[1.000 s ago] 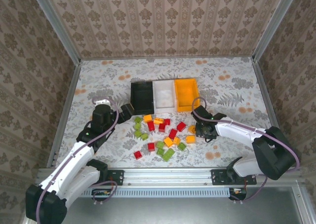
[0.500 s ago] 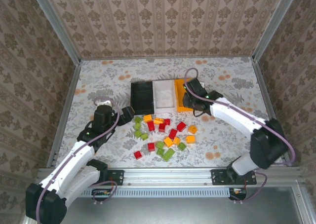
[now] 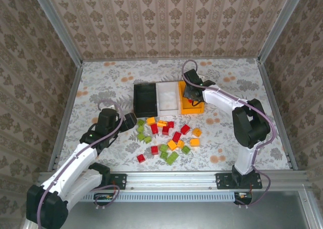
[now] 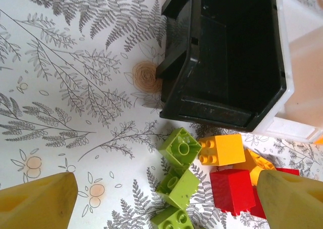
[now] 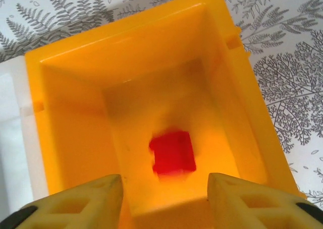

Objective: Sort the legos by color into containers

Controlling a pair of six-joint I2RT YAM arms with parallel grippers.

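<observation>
Red brick [image 5: 172, 152] on orange bin [image 5: 65, 113] floor; right gripper [image 5: 162, 182] wide, empty above. Left gripper [image 4: 166, 191] wide over green bricks [image 4: 180, 147], 6 o'clock of black bin [image 4: 232, 62]. Risk: tight cluster, closing jaws may catch orange brick [image 4: 222, 149], mixing colours.

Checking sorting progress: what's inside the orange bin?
One blurred red brick shows in the orange bin, over its floor. The open right gripper covers the near edge, so anything there is hidden.

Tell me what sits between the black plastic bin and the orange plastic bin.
The white rectangular plastic bin, side by side with the black bin and orange bin, seen in the top external view.
</observation>
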